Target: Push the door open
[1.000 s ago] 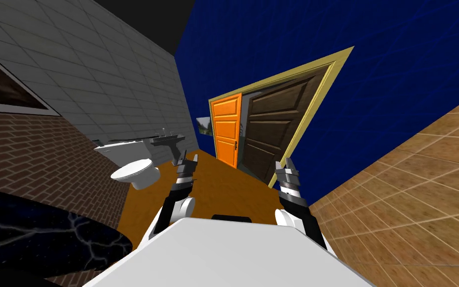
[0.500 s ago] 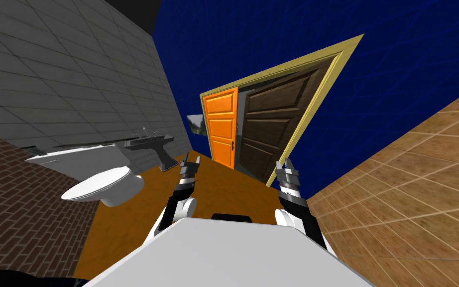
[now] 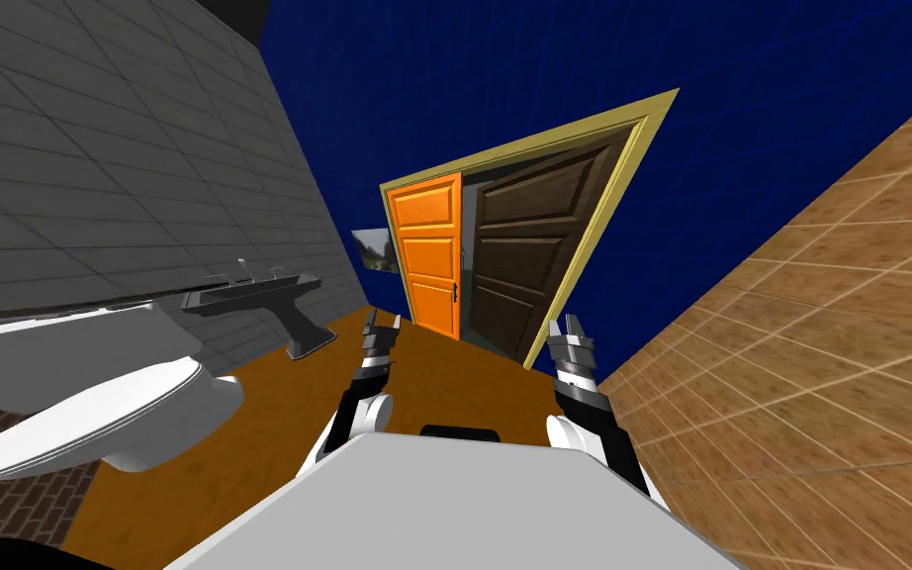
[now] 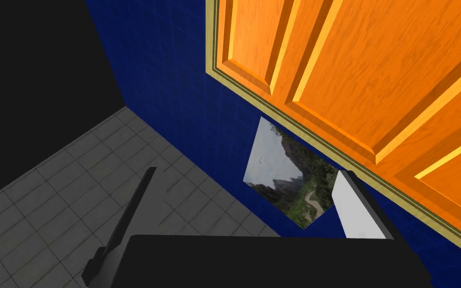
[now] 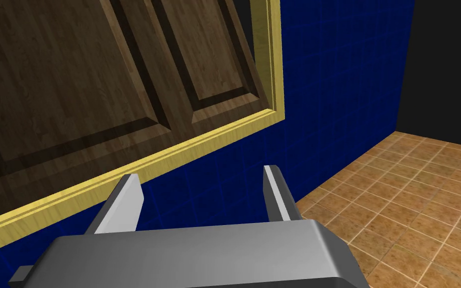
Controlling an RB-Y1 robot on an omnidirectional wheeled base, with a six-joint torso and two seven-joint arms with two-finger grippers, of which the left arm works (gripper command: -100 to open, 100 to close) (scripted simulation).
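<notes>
A yellow-framed doorway [image 3: 597, 213] in the blue wall ahead holds two leaves. The orange leaf [image 3: 426, 252] with a small dark handle stands on the left. The dark brown leaf [image 3: 528, 252] on the right stands ajar, with a narrow gap between the two. My left gripper [image 3: 382, 327] is open, short of the orange leaf [image 4: 374, 75], fingers apart around nothing [image 4: 246, 172]. My right gripper [image 3: 569, 332] is open too, level with the frame's right post. In its wrist view the brown leaf [image 5: 74, 75] and frame [image 5: 174, 155] lie beyond its fingers [image 5: 202, 174], not touched.
A white toilet [image 3: 98, 416] is close on my left, with a dark pedestal sink [image 3: 256, 292] behind it against the grey tiled wall. A landscape picture [image 3: 373, 247] hangs left of the doorway. A tan tiled wall [image 3: 800, 346] runs along my right. Orange floor [image 3: 444, 371] leads to the door.
I have moved forward and turned: the toilet and sink have slid to the lower left and grown larger. Both arms hold the same pose, grippers still open.
</notes>
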